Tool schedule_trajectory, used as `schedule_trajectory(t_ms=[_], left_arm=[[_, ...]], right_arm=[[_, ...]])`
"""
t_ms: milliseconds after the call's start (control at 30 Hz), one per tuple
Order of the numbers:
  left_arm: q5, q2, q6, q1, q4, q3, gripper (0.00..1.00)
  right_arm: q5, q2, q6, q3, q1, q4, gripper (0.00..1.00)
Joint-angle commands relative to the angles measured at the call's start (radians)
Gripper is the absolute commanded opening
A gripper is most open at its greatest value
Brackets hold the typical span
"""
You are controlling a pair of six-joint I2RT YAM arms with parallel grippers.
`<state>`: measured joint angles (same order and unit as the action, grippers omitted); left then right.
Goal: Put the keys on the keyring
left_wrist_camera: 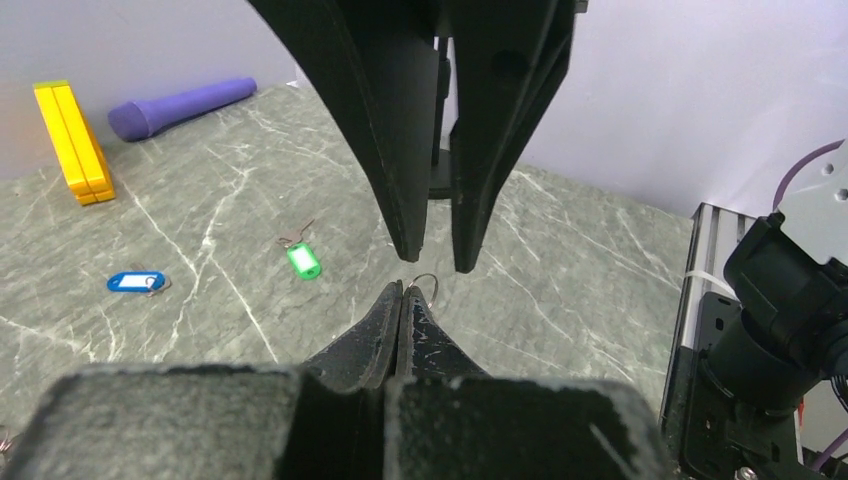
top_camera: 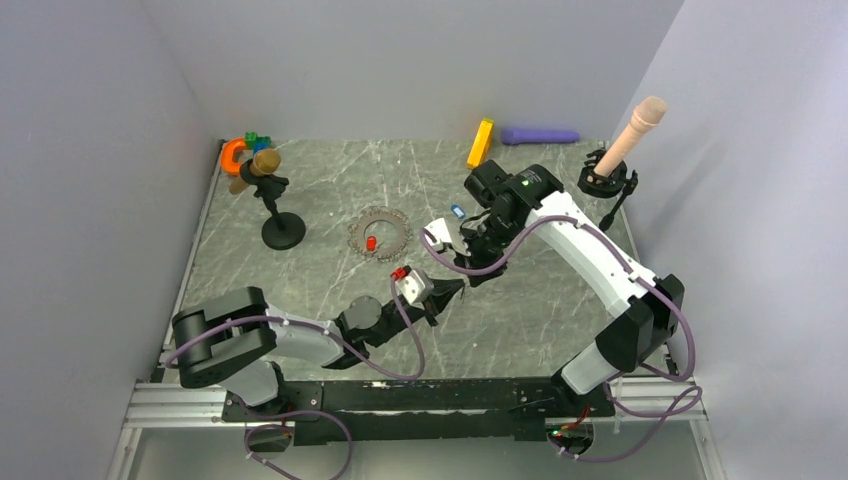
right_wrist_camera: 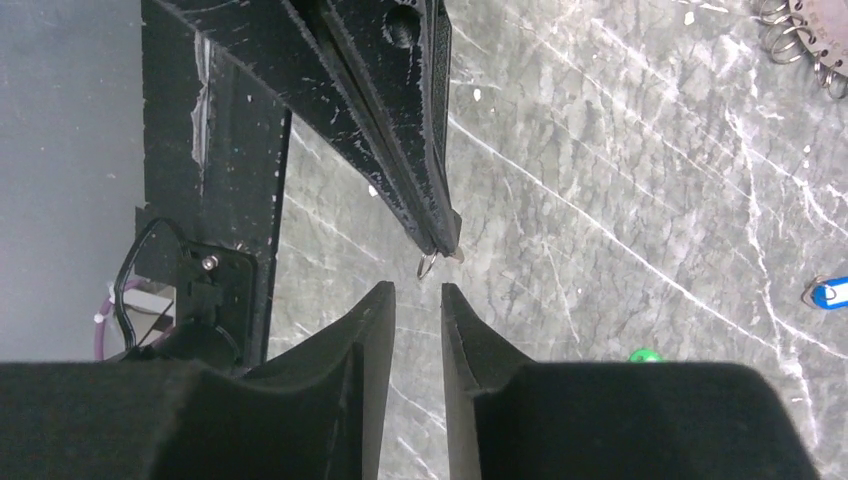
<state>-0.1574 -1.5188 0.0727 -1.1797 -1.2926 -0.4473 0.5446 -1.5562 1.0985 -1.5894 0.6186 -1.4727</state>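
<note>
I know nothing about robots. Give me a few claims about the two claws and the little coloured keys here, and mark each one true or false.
1. The left gripper has its fingers pressed together. True; a small metal ring pokes out at their tips.
2. The right gripper is clamped tight shut. False: there is a clear gap between its fingers.
3. The green key lies loose on the table. True.
4. The blue key hangs on the keyring. False: it lies on the table, apart from the keyring.
5. The two grippers are far apart. False: their tips nearly meet, pointing at each other.
</note>
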Motion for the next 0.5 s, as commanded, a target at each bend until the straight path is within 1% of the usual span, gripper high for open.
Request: schedule_trajectory(t_ms=[0,133,267,367,467], left_arm=[[-0.042,0.036,0.04,-0.005,-0.114,0.027,0.0],[-0.065,0.052,0.057,-0.001,-0.167,0.057,0.0],[-0.106,0.065,0.096,0.006,-0.274,0.106,0.0],[-0.141,0.065,0.128,0.011,-0.368,0.129,0.0],[-0.173,0.085,0.142,0.012,-0.372,0.122,0.0]], right_arm=[[0.049,0.042,-0.01,-0.013,-0.01,0.028,0.31],[0.099,0.062,-0.015,-0.02,-0.054,0.046,0.4],[0.22,0.12,-0.048,0.026,-0.127,0.124,0.41],[0.34,0.191,-0.151,0.114,-0.174,0.285,0.42],[0.434,0.26,-0.307,0.226,-0.178,0.533,0.41]])
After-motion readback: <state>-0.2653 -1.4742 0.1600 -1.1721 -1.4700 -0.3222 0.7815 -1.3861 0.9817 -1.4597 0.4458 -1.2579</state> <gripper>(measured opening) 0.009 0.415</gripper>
